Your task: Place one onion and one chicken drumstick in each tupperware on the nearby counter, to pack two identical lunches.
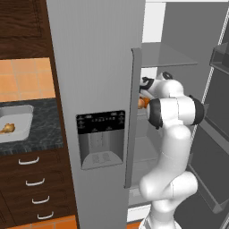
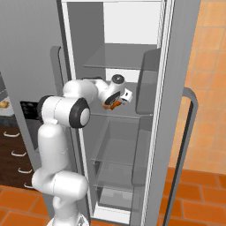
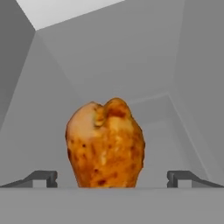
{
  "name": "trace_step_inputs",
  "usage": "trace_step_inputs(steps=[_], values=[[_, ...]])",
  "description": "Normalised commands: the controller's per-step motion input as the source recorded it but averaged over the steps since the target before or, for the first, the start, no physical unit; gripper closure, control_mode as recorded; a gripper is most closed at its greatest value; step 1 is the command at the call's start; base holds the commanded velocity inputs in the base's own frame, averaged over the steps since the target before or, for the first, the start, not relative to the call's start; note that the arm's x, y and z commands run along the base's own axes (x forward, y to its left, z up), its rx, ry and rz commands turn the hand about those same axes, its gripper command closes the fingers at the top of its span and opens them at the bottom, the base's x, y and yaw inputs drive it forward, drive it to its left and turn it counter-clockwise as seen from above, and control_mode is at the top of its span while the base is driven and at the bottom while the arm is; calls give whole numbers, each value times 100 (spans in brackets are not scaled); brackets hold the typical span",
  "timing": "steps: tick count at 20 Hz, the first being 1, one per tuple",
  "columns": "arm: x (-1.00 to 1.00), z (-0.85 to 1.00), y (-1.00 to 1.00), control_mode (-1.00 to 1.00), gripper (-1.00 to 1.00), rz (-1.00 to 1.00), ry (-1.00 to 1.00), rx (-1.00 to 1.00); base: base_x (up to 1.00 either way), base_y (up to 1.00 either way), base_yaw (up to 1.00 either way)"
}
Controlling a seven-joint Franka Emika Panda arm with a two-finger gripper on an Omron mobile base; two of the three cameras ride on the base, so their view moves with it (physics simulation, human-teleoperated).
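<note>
Golden-brown chicken drumstick (image 3: 105, 144) | between tool (image 3: 112, 177) fingertips | tool spread, gaps either side

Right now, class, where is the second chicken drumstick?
The chicken drumstick sits between the gripper jaws inside the open fridge, above a glass shelf.

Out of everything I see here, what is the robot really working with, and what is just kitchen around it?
Part of the job:
- chicken drumstick between the end effector fingers
- second drumstick lying in the grey tray
- dark counter

Just there:
- open fridge
- dispenser panel
- drawers
</note>
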Motion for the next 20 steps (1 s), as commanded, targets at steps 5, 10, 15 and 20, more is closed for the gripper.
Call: trace_step_inputs(steps=[5,10,15,20], values=[[29,-9,6,-100,-100,0,-3,0,0,0,0],[26,-37,5,-100,100,0,0,0,0,0,0],[0,-28,1,-100,100,0,-7,0,0,0,0],[-74,18,0,-100,100,-1,-20,-7,0,0,0]])
